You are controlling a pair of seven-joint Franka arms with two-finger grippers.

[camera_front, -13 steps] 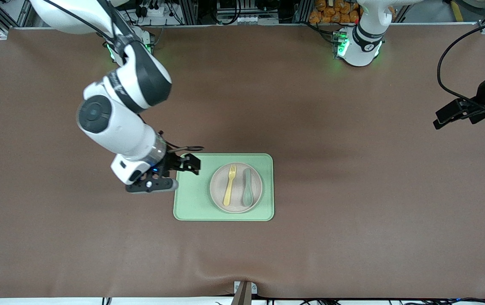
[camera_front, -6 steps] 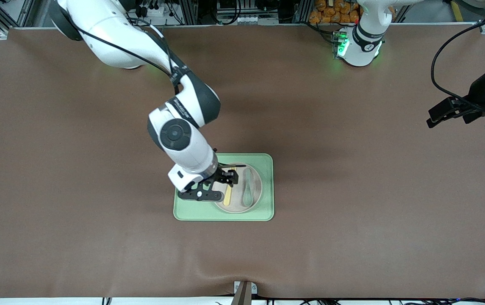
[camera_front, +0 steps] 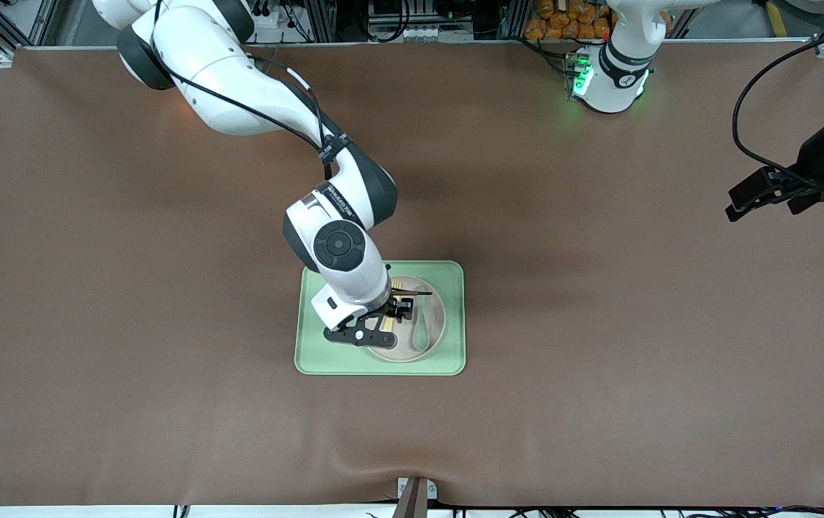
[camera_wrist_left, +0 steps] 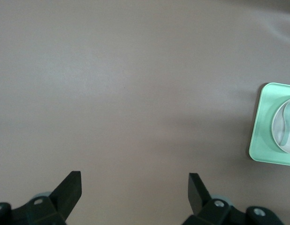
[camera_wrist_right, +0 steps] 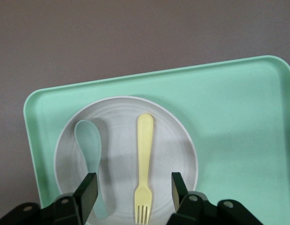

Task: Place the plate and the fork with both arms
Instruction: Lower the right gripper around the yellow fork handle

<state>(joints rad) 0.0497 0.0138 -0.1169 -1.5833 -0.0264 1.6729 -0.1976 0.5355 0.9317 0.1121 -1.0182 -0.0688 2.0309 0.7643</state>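
Both grippers gape: right gripper (camera_wrist_right: 132,187) over slim fork (camera_wrist_right: 144,164) on speckled round plate (camera_wrist_right: 121,117), left gripper (camera_wrist_left: 134,187) waiting.

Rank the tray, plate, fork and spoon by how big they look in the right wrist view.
1. Tray, clearly largest.
2. Plate, lying on the tray.
3. Fork and spoon: about alike in length; the gripper covers the spoon's end, so no ranking between them.

Brown table (camera_front: 599,345), maybe cloth-covered
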